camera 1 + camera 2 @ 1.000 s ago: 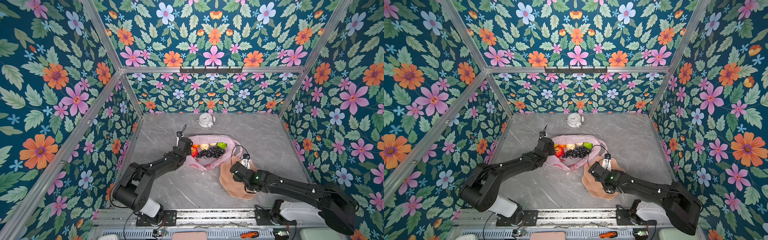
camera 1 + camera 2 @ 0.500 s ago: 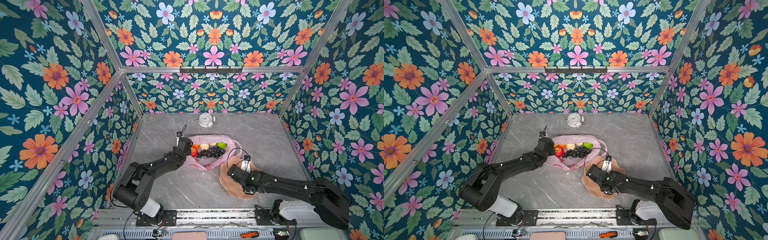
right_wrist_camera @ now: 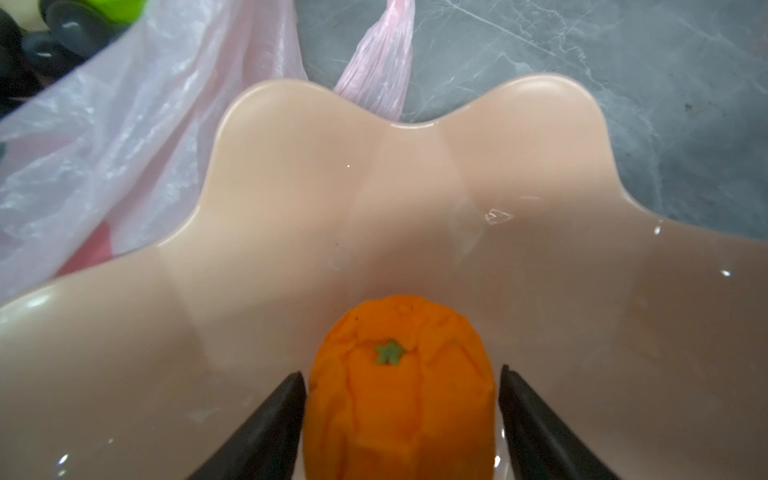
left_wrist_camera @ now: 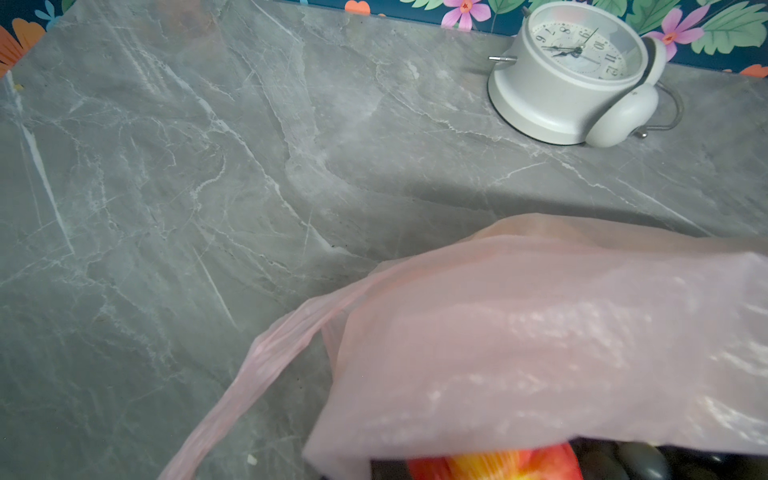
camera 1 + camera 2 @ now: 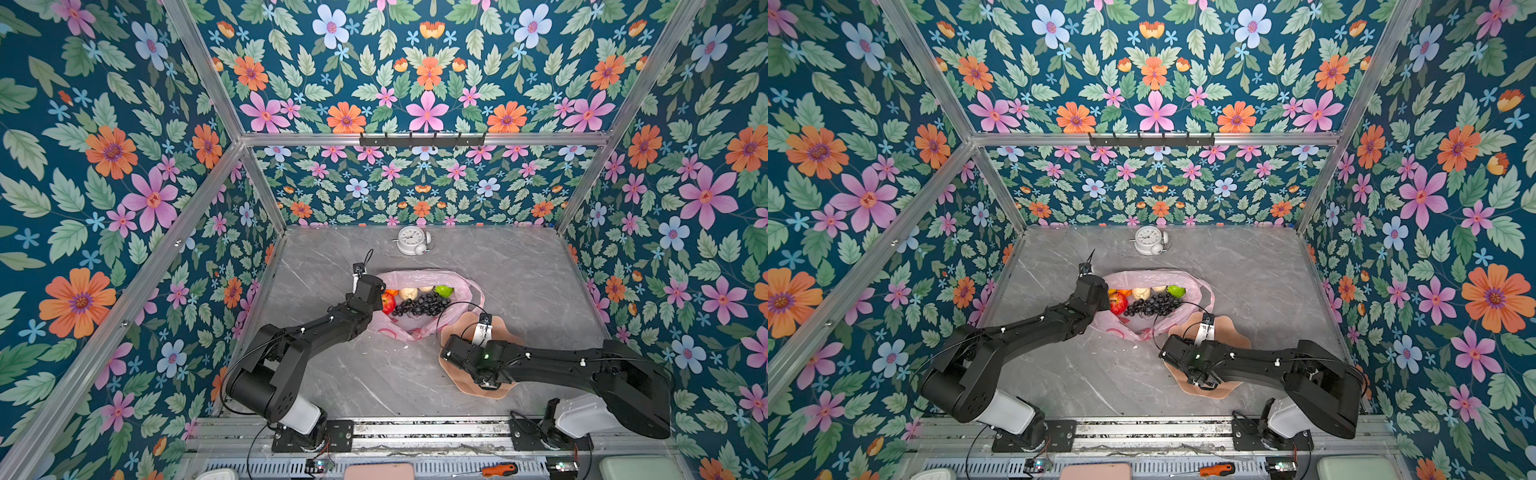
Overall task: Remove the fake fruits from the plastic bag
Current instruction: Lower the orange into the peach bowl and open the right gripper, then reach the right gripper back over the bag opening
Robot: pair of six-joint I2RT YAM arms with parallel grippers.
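Observation:
The pink plastic bag [image 5: 465, 291] lies open mid-table with fake fruits inside: red apple [image 5: 388, 302], dark grapes [image 5: 419, 306], cream fruit [image 5: 408, 294] and green fruit [image 5: 444, 290]. My left gripper [image 5: 379, 296] is shut on the bag's left rim. In the left wrist view the bag film [image 4: 540, 332] covers its fingers, and the apple [image 4: 498, 465] shows underneath. An orange [image 3: 399, 395] rests in the peach dish [image 3: 374, 199] between the open fingers of my right gripper [image 3: 401, 372]. In both top views that gripper [image 5: 488, 382] hides the orange.
A white alarm clock [image 5: 411, 240] stands at the back, near the flowered wall. The peach dish [image 5: 507, 332] touches the bag's right side, and a bag handle [image 3: 378, 62] lies past its rim. An orange screwdriver [image 5: 498, 469] rests on the front rail.
The right gripper's jaws have widened away from the orange in the dish, and its wrist has turned a little. The left arm and the bag stay as they were.

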